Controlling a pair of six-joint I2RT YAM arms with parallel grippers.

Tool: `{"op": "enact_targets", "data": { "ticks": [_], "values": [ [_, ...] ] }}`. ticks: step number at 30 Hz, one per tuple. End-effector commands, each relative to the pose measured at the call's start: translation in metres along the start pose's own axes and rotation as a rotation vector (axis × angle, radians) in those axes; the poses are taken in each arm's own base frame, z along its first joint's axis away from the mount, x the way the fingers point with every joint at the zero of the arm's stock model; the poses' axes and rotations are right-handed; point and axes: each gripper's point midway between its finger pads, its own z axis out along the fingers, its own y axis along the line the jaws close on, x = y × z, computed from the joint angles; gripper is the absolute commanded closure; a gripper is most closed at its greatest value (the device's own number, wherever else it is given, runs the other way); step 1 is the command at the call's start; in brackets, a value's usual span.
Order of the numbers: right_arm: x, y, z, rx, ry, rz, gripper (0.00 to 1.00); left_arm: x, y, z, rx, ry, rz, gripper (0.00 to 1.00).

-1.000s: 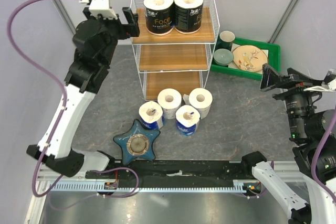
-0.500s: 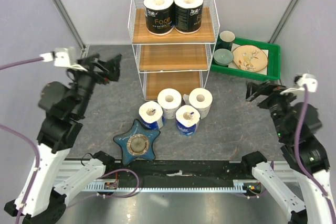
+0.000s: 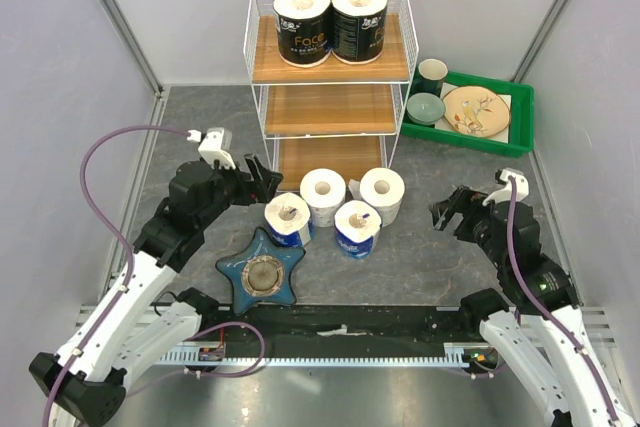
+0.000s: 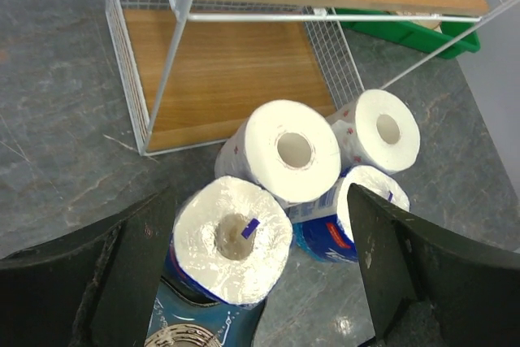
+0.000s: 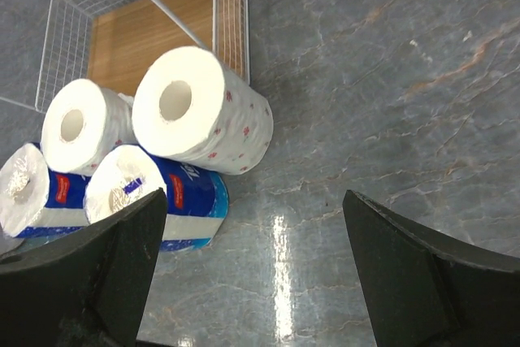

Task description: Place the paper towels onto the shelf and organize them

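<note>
The shelf [image 3: 330,109] stands at the back, with two black-wrapped paper towels [image 3: 302,25] [image 3: 360,22] on its top tier. Several more paper towels sit on the table in front of it: two white [image 3: 323,195] [image 3: 382,194] and two blue-white [image 3: 288,219] [image 3: 357,229]. My left gripper [image 3: 260,179] hangs open just left of them. In the left wrist view its gripper [image 4: 256,201] has the near blue-white roll [image 4: 231,241] between its spread fingers without gripping it. My right gripper [image 3: 447,209] is open right of the group, with only bare table in the gripper [image 5: 253,201] and a white roll [image 5: 195,111] ahead.
A blue star-shaped dish [image 3: 263,272] lies against the near blue-white roll. A green tray [image 3: 520,112] with a cup, a bowl and a plate sits right of the shelf. Grey walls close in the left and right sides.
My left arm has come down from the shelf's top tier to the rolls on the table. My right arm has lowered and swung left toward the rolls.
</note>
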Motion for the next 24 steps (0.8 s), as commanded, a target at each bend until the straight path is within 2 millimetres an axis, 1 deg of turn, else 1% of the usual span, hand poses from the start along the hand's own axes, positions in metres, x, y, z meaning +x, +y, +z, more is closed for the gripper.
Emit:
{"op": "enact_targets", "data": {
  "ticks": [1, 5, 6, 8, 10, 12, 13, 17, 24],
  "values": [
    [0.011, 0.011, 0.006, -0.061, 0.031, 0.059, 0.02, 0.01, -0.014, 0.001, 0.077, 0.014, -0.065, 0.08],
    [0.017, 0.011, 0.008, -0.066, 0.048, 0.066, 0.02, 0.031, -0.01, 0.002, 0.068, 0.056, -0.087, 0.09],
    [0.017, 0.01, 0.008, -0.065, 0.047, 0.067, 0.02, 0.04, -0.006, 0.003, 0.055, 0.079, -0.092, 0.1],
    [0.018, 0.01, 0.009, -0.065, 0.047, 0.069, 0.02, 0.051, 0.0, 0.004, 0.025, 0.104, -0.107, 0.11],
    [0.018, 0.01, 0.009, -0.067, 0.05, 0.069, 0.02, 0.065, 0.006, 0.005, -0.007, 0.154, -0.111, 0.12],
    [0.019, 0.01, 0.01, -0.065, 0.053, 0.069, 0.03, 0.073, 0.011, 0.006, -0.03, 0.174, -0.113, 0.12],
    [0.019, 0.01, 0.01, -0.068, 0.055, 0.069, 0.02, 0.076, 0.011, 0.005, -0.031, 0.188, -0.111, 0.13],
    [0.021, 0.01, 0.01, -0.066, 0.057, 0.072, 0.03, 0.082, 0.028, 0.003, -0.117, 0.194, -0.096, 0.13],
    [0.022, 0.011, 0.01, -0.075, 0.06, 0.078, 0.02, 0.094, 0.035, 0.008, -0.145, 0.221, -0.089, 0.14]
  ]
}}
